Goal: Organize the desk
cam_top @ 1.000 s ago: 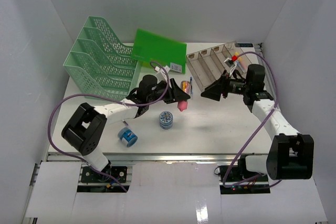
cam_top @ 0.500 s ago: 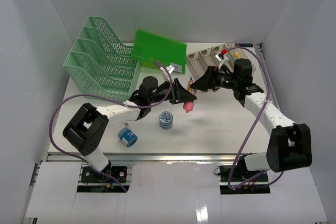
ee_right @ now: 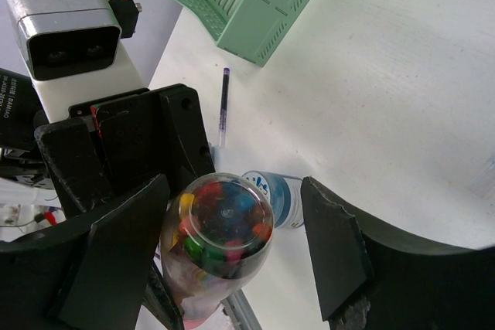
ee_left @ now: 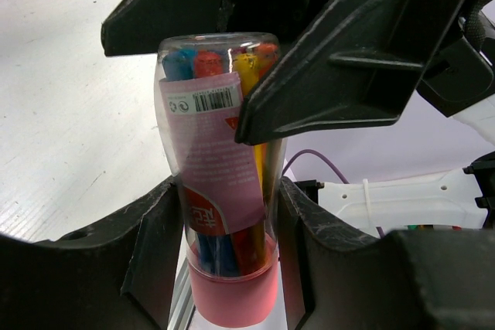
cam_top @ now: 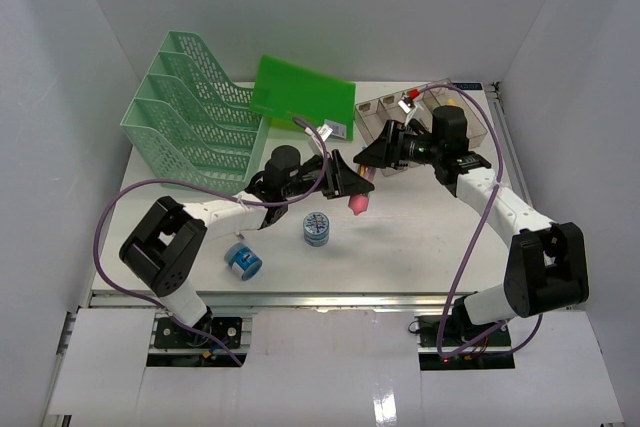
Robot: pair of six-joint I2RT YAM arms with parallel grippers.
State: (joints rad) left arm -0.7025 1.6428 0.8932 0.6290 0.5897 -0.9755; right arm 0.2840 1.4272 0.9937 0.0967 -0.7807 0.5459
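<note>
Left claw point(ee_left: 228, 229) holds marker tube point(ee_left: 209, 113); right claw point(ee_right: 228, 245) stands wide astride tube's clear end. Risk: rounded end slips on closing, tube drops onto surface point(cam_top: 420, 237).

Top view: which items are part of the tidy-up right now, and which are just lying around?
In play: clear plastic marker tube with pink cap, gripped by left end effector; right end effector, open around its clear end; white desk.
Lying about: mint-green mesh file rack; flat green board; clear compartmented tray; two blue-and-white round rolls; thin dark pen.
</note>
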